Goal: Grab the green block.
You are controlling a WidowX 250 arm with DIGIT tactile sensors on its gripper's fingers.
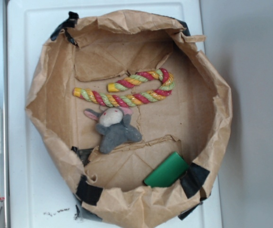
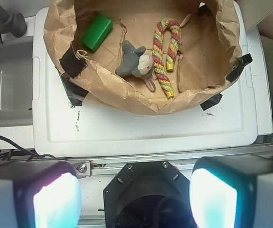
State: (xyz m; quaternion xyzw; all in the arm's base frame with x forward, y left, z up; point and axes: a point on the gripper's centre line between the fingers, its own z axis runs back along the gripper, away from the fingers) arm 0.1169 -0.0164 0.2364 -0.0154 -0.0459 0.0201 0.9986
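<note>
Green block (image 1: 166, 170) sits tucked tight against the crumpled paper bag's (image 1: 207, 85) taped rim, grey plush toy (image 1: 113, 127) and twisted rope (image 1: 127, 90) well apart from it, while the pincer (image 2: 135, 195) hangs wide open, holding nothing, outside the bag.

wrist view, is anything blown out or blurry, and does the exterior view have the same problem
Wrist view: the two fingertips at the bottom edge glow white with pink and cyan fringes, overexposed and soft, while the green block stays sharp. Exterior view: even, soft light with no glare; the paper bag wall throws a mild shadow inside, and the green block reads clearly.
</note>
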